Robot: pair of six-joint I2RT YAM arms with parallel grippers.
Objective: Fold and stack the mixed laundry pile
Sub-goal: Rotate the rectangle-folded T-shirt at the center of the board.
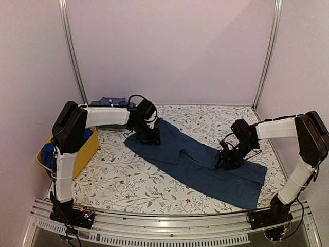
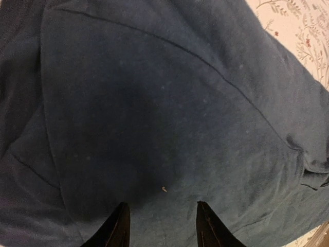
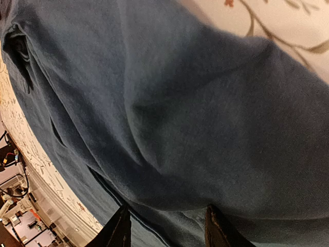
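Note:
A large dark navy-teal garment [image 1: 198,162] lies spread diagonally across the floral table cover. My left gripper [image 1: 149,136] is down over its far left end. In the left wrist view the gripper [image 2: 162,213] is open, with flat cloth [image 2: 169,113] between and beyond the fingertips. My right gripper [image 1: 230,158] is down on the garment's right part. In the right wrist view the gripper [image 3: 167,218] is open, with a raised fold of the cloth [image 3: 195,128] just ahead of the fingertips. A royal-blue piece [image 1: 48,154] sits in the tub. A checked blue shirt [image 1: 110,101] lies at the back left.
A yellow plastic tub [image 1: 86,152] stands at the table's left edge beside the left arm. Pale walls and metal posts [image 1: 72,51] close in the back and sides. A metal rail [image 1: 169,224] runs along the near edge.

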